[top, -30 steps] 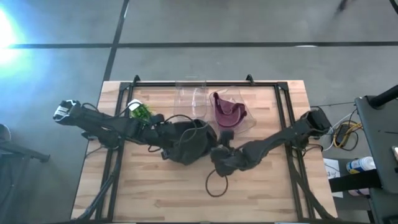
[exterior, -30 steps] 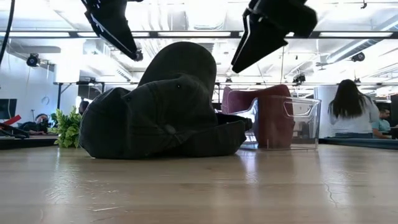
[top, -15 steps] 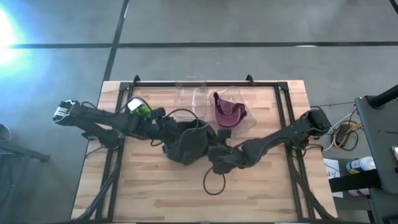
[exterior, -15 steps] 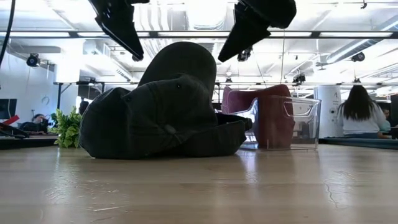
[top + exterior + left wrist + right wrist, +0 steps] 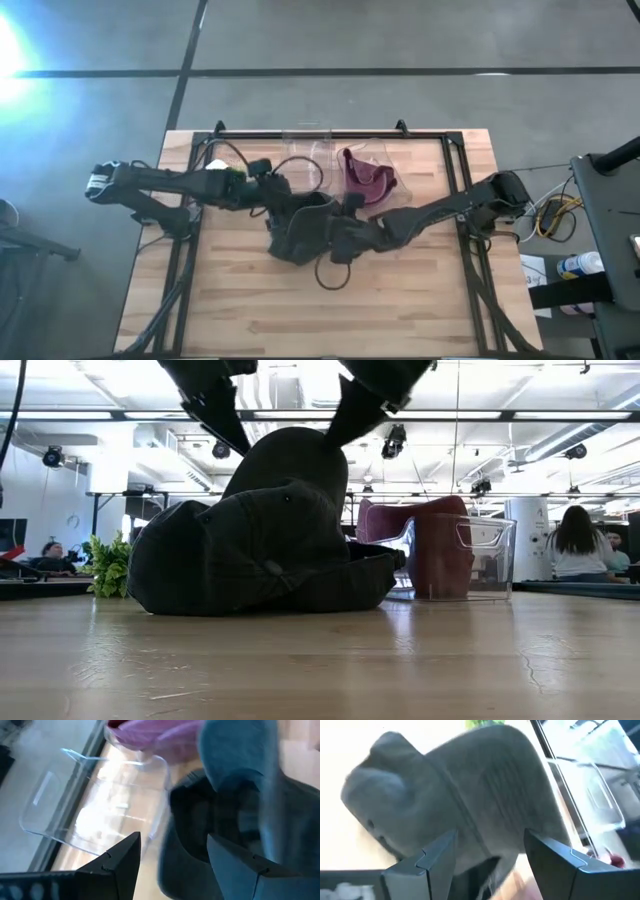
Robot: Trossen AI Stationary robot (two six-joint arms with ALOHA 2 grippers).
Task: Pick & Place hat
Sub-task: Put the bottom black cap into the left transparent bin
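A dark hat [image 5: 303, 228] lies in a heap on the wooden table [image 5: 250, 310], near the middle; the low view shows its underside on the tabletop [image 5: 265, 540]. My left gripper [image 5: 283, 198] hangs open just above the hat's far left side [image 5: 172, 840]. My right gripper [image 5: 338, 234] hangs open above its right side [image 5: 490, 834]. In the low view both sets of fingers slant down toward the hat's top, the left [image 5: 222, 415] and the right [image 5: 350, 405]. I see no touch.
A clear plastic bin [image 5: 325, 165] stands at the far middle, right behind the dark hat, with a maroon hat [image 5: 365, 180] in another clear bin to its right. A green plant [image 5: 110, 565] sits at the far left. A cable loop [image 5: 330, 275] hangs from the right arm.
My left gripper has swung toward the table's right and far side, coming over the dark hat. My right gripper has swung toward the table's left, also over the hat, and rolled a little. Both have stayed open. The hat has not moved.
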